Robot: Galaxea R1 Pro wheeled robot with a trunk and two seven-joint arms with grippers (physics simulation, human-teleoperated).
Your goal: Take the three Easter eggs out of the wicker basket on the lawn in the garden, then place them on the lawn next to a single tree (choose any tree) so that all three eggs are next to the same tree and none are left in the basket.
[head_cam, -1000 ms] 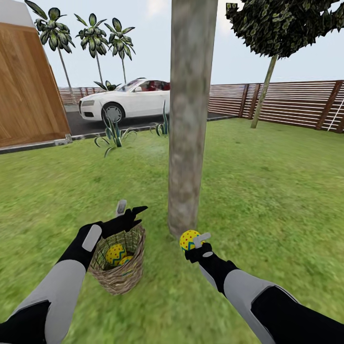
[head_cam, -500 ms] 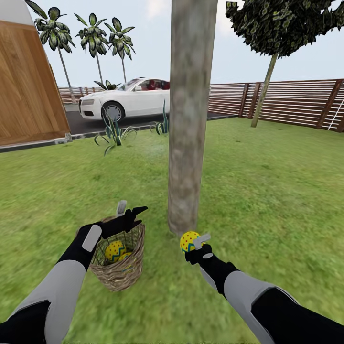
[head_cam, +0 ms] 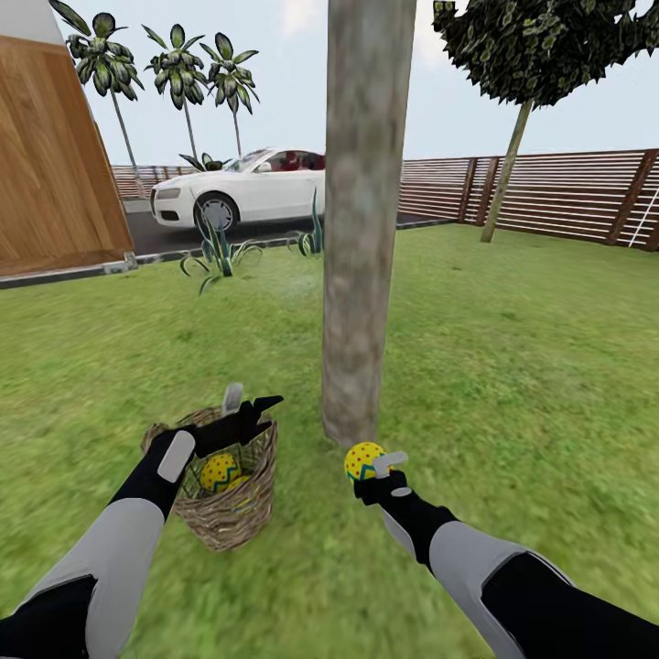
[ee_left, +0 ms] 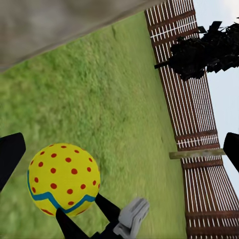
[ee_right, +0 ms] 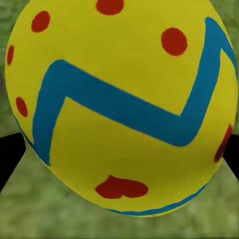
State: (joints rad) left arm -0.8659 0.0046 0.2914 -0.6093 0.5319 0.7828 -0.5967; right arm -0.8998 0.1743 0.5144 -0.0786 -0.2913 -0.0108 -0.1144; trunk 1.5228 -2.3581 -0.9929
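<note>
On the lawn (head_cam: 513, 366) stands the wicker basket (head_cam: 224, 513), just left of the thick grey-brown tree (head_cam: 357, 229). One Easter egg (head_cam: 220, 471) lies inside it, and a second egg (head_cam: 239, 480) peeks out behind the weave. My left gripper (head_cam: 252, 400) hovers open over the basket's far rim, holding nothing. My right gripper (head_cam: 369, 465) is shut on the third egg (head_cam: 363, 460), low over the grass right by the trunk's base. That held egg (ee_right: 119, 104) shows large in the right wrist view, and the same egg (ee_left: 62, 179) appears in the left wrist view.
A white car (head_cam: 243, 194) is parked on the dark driveway behind spiky plants (head_cam: 218, 256). A wooden wall (head_cam: 55, 174) rises at the left, and a slatted fence (head_cam: 558, 197) with a thin leaning tree (head_cam: 506, 174) closes the back right. Grass stretches wide to the right.
The whole view has crept slightly, so the basket and trunk base sit a little higher in the picture. Both grippers keep their poses, the right still shut on its egg.
</note>
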